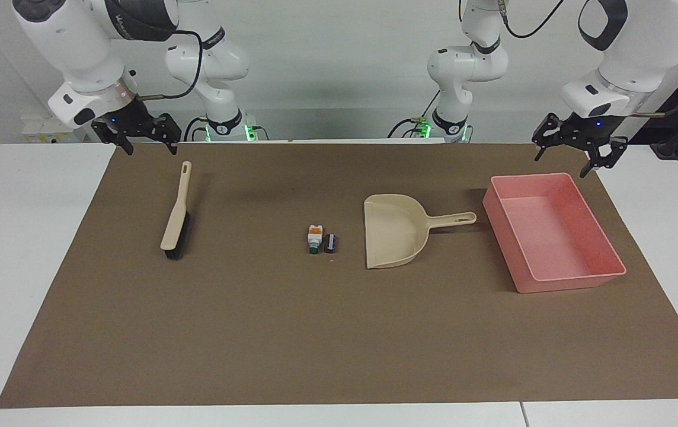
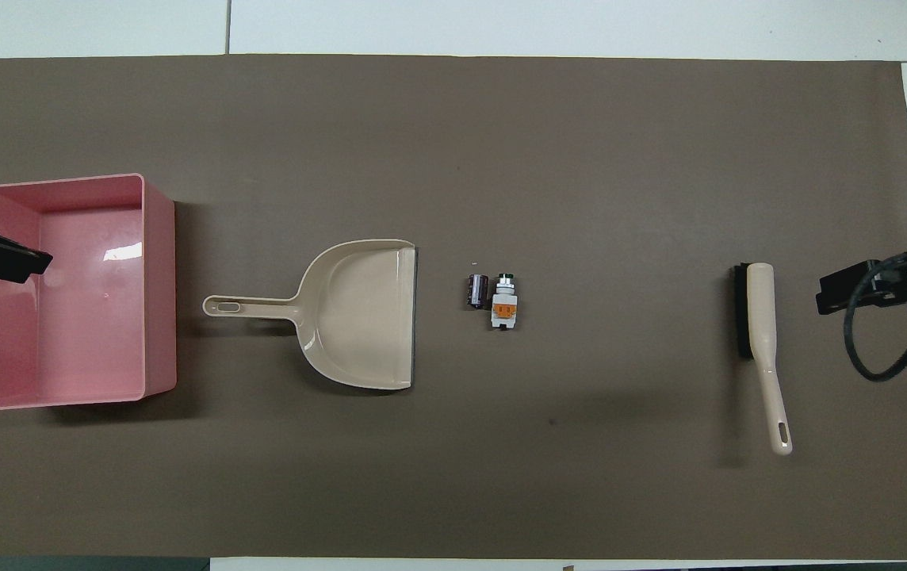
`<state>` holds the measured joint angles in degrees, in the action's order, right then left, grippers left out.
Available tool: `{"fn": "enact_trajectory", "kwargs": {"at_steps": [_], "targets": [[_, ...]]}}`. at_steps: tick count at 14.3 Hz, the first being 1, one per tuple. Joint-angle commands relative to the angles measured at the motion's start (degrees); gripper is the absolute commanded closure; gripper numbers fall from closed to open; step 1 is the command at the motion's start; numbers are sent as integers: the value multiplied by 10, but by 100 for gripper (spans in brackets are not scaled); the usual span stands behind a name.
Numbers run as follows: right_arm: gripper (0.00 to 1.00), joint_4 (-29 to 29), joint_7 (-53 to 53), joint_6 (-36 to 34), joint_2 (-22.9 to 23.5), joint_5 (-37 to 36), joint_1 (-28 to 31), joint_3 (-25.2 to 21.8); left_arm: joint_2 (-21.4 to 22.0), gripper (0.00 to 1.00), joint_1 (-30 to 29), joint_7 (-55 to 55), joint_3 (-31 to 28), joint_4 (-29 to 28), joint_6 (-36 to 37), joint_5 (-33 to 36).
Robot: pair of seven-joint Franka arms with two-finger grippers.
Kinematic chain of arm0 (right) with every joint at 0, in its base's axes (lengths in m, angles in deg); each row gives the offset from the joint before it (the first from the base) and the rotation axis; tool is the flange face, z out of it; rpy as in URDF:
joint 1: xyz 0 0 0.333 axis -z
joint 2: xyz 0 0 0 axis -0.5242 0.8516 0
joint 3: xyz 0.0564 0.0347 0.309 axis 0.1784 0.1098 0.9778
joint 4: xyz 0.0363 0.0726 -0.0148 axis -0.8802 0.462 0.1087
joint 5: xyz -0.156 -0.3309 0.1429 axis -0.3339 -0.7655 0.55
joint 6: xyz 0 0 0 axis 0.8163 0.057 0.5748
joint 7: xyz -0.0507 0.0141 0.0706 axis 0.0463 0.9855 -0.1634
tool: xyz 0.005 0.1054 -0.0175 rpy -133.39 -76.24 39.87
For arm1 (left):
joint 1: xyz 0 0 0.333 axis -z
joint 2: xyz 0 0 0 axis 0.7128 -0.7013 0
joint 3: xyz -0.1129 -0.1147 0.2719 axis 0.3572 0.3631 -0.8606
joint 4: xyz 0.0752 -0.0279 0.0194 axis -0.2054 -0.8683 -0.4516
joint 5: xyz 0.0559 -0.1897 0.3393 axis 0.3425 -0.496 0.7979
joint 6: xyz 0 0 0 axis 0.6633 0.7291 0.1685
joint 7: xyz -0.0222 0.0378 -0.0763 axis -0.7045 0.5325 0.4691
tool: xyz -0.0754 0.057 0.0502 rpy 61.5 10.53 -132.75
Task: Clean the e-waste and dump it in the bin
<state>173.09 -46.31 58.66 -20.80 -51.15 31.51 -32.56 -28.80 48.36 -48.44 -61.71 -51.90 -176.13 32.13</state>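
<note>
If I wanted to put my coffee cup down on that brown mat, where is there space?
The wide strip of the brown mat farther from the robots than the brush, the two small parts, the dustpan and the pink bin is bare. So is the stretch between brush and parts. It is crowded from the parts through the dustpan to the bin.

One camera sits high across the counter (image 1: pixel 48 249), facing the robots. The other looks steeply down from above their end (half a turn round). Both stand well back and share the whole brown mat (image 1: pixel 339 332) (image 2: pixel 453 492).
</note>
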Motion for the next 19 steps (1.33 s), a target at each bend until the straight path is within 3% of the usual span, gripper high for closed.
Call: {"fn": "enact_trajectory", "kwargs": {"at_steps": [1,3,5,8,12,19], "targets": [[1,175,-6,94,-90,10,11,-1,28,2,28,128,-6,-56,-40,-5],[1,209,-6,105,-89,10,30,-1,21,2,50,245,-6,-77,-57,-5],[1,257,-14,147,-73,9,32,-2,18,2,81,302,-6,-133,-113,-5],[1,325,-26,227,-59,9,35,-2,-8,2,126,314,-6,-182,-157,-4],[1,355,-31,257,-47,9,48,-2,-27,2,150,309,-7,-278,-294,-4],[12,386,-47,287,-46,9,63,-1,-37,2,182,285,-7,-337,-351,-2]]}}
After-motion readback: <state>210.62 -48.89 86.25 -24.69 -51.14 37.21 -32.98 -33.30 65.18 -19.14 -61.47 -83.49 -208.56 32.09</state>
